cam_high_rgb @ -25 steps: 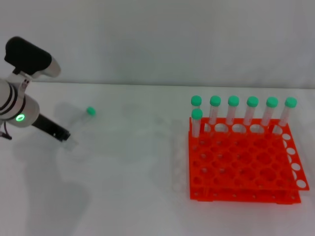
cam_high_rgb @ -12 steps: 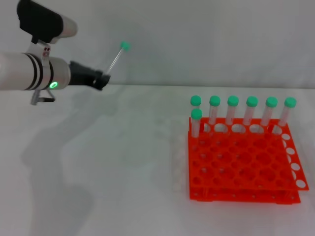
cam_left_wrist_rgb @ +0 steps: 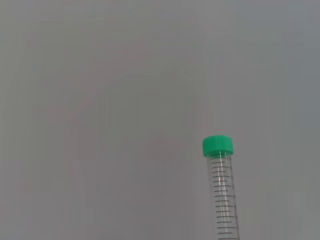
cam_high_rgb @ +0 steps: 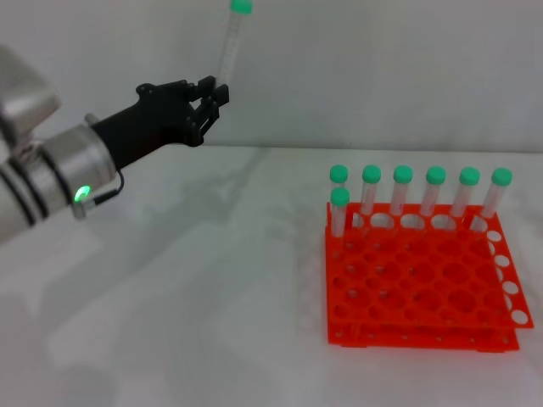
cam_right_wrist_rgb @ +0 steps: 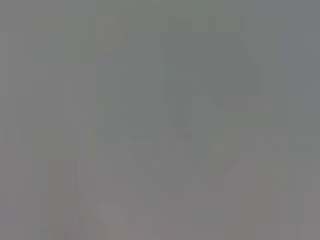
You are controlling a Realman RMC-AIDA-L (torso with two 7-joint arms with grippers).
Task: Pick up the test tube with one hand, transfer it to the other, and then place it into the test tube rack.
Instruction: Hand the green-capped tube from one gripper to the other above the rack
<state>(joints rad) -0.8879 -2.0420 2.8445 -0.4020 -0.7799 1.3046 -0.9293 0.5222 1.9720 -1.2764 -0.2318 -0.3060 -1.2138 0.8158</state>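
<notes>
My left gripper (cam_high_rgb: 214, 95), black on a silver wrist with a green light, is raised high above the table at the upper left of the head view. It is shut on the lower end of the test tube (cam_high_rgb: 230, 44), which stands nearly upright, green cap at the top edge. In the left wrist view the test tube (cam_left_wrist_rgb: 222, 195) shows its green cap and graduated clear body against a plain grey wall. The orange-red test tube rack (cam_high_rgb: 420, 284) sits on the table at the right. My right gripper is out of view; its wrist view shows only blank grey.
Several green-capped tubes (cam_high_rgb: 402, 191) stand along the rack's back row, and one more (cam_high_rgb: 339, 210) stands in the second row at its left end. The white table (cam_high_rgb: 195, 305) stretches between the arm and the rack.
My left gripper took the tube off the table, lifted it high and swung it to the right. The tube has turned from tilted to nearly upright.
</notes>
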